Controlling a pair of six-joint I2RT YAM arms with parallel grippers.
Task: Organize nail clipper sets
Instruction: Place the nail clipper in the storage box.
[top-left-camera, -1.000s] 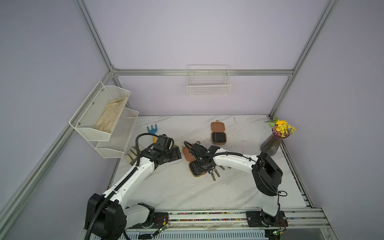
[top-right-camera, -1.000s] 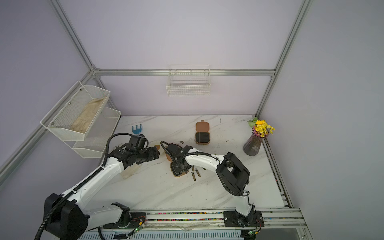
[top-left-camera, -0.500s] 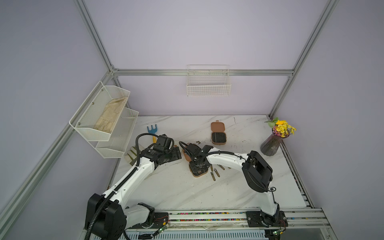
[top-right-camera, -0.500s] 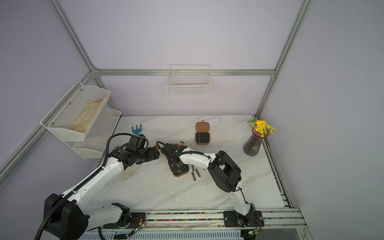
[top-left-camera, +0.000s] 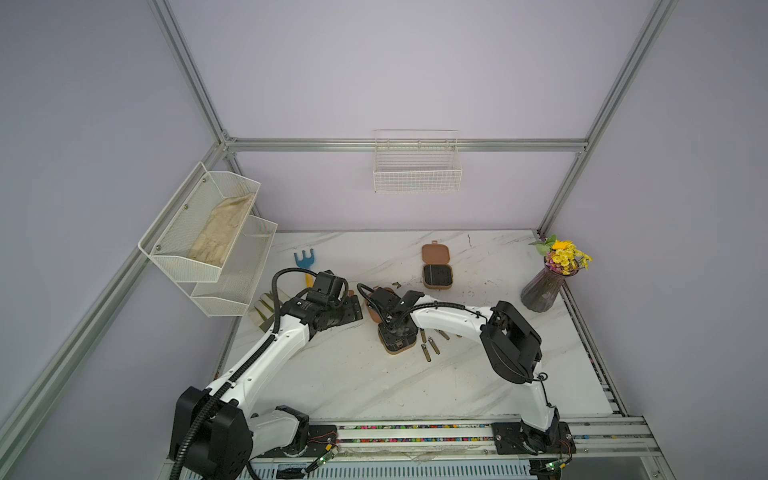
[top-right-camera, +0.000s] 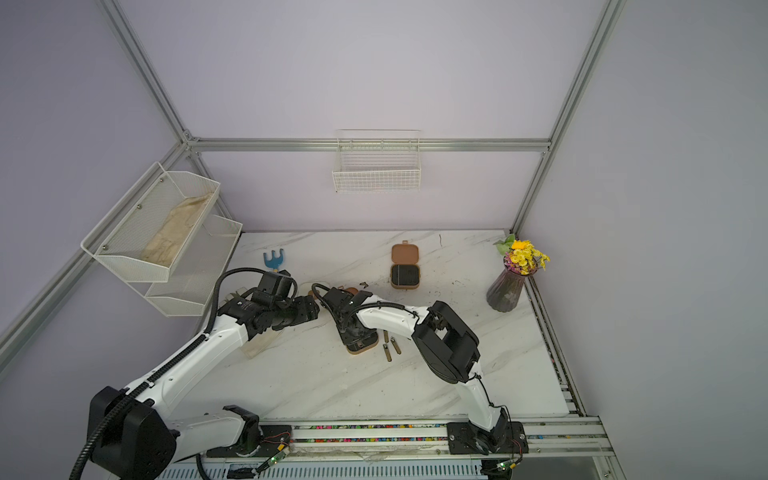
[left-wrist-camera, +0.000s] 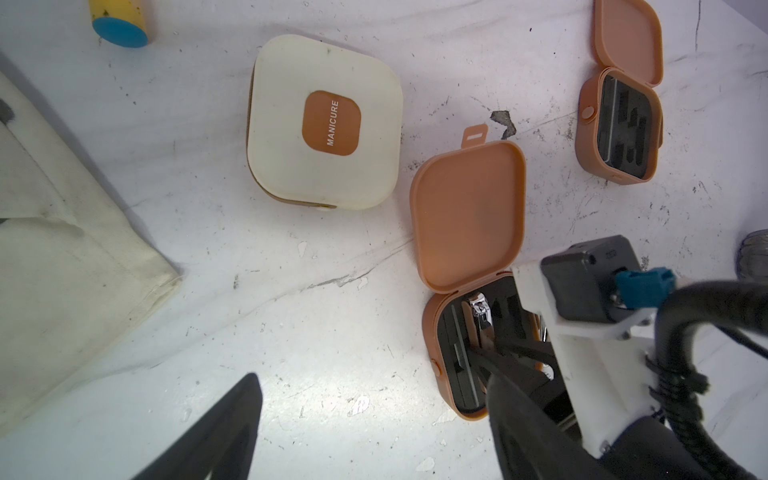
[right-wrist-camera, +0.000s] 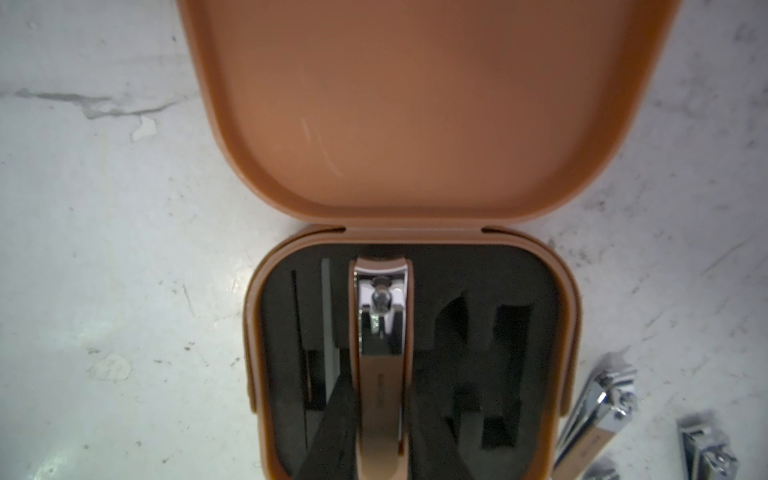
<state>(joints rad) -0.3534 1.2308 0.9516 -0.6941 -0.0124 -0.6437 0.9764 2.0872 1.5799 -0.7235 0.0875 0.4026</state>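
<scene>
An open brown case (right-wrist-camera: 557, 332) lies mid-table, lid (right-wrist-camera: 415, 104) flat and black lining showing; both top views show it (top-left-camera: 399, 347) (top-right-camera: 365, 347). My right gripper (right-wrist-camera: 381, 399) is shut on a bronze clipper (right-wrist-camera: 382, 374) lying in a slot of that lining. Loose silver clippers (right-wrist-camera: 594, 415) (top-left-camera: 430, 347) lie beside the case. A second open brown case (top-left-camera: 436, 270) (left-wrist-camera: 615, 124) sits further back. The closed cream case (left-wrist-camera: 324, 124) rests near my left gripper (left-wrist-camera: 374, 399), which hovers open over bare table.
A blue-and-yellow toy rake (top-left-camera: 305, 259) and a cream cloth (left-wrist-camera: 62, 228) lie at the left. A vase of flowers (top-left-camera: 544, 286) stands at the right edge. White mesh shelves (top-left-camera: 208, 241) hang on the left wall and a wire basket (top-left-camera: 417, 166) on the back wall.
The right arm's elbow has swung left and its gripper has shifted slightly left over the open brown case. The left arm has not moved.
</scene>
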